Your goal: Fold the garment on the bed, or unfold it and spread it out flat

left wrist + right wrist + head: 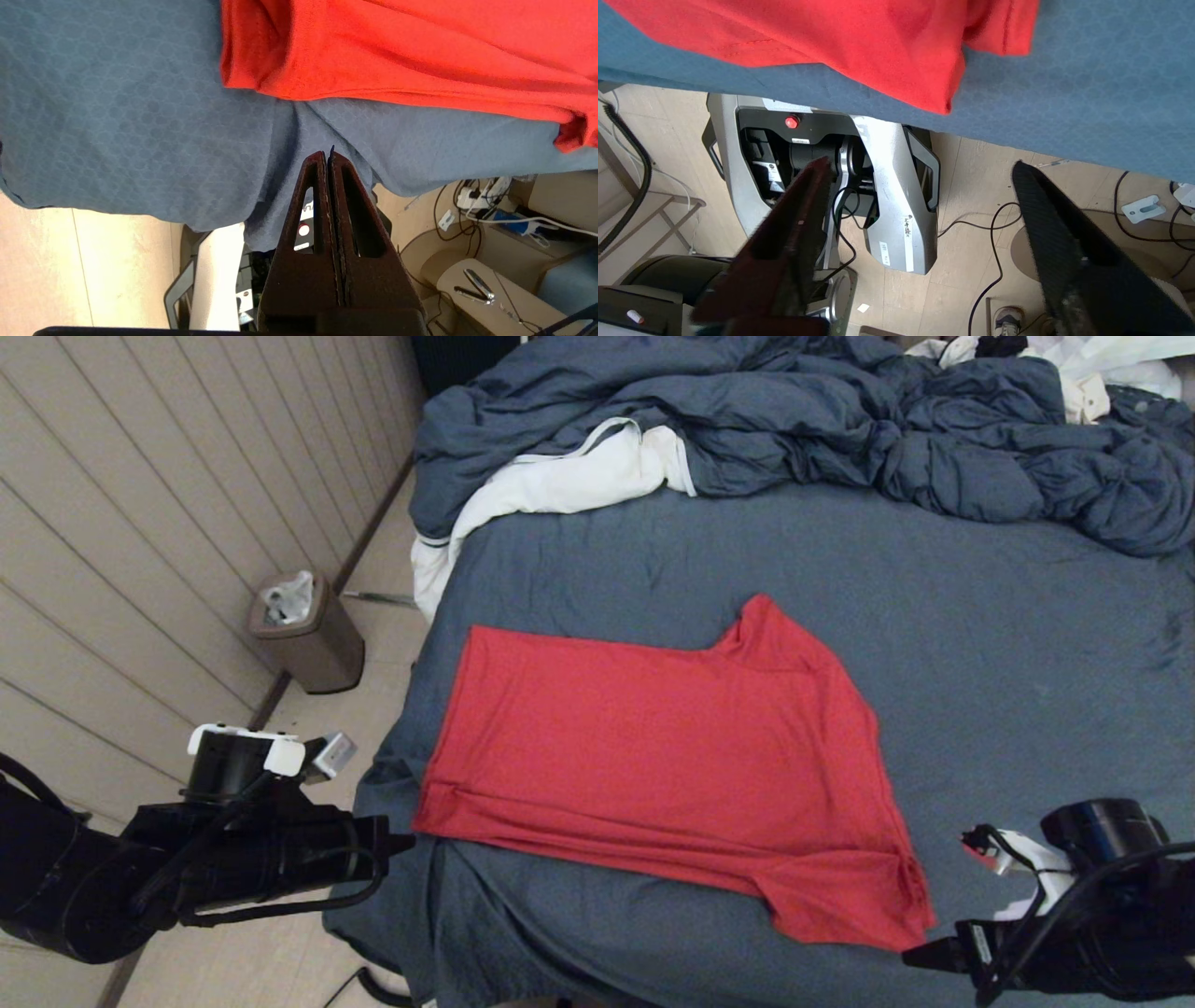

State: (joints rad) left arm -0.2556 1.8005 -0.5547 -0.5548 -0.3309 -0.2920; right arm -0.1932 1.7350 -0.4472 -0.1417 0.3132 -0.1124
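The red T-shirt (663, 756) lies spread flat on the slate-blue bed sheet (980, 644), hem toward the left, one sleeve at the near right, the other at the far side. My left gripper (400, 845) hovers at the bed's near left corner, just off the shirt's hem corner (243, 70); in its wrist view the left gripper (326, 156) is shut with nothing in it. My right gripper (920, 957) sits low by the near sleeve (924, 79); seen from its wrist the right gripper (920, 170) is open, empty, over the floor beyond the bed's edge.
A bulky slate-blue duvet (840, 420) is heaped along the far side, with a white cloth with dark trim (551, 485) spilling over the far left corner. A brown waste bin (306, 633) stands on the floor by the panelled wall. The robot's base (878, 196) and cables lie below.
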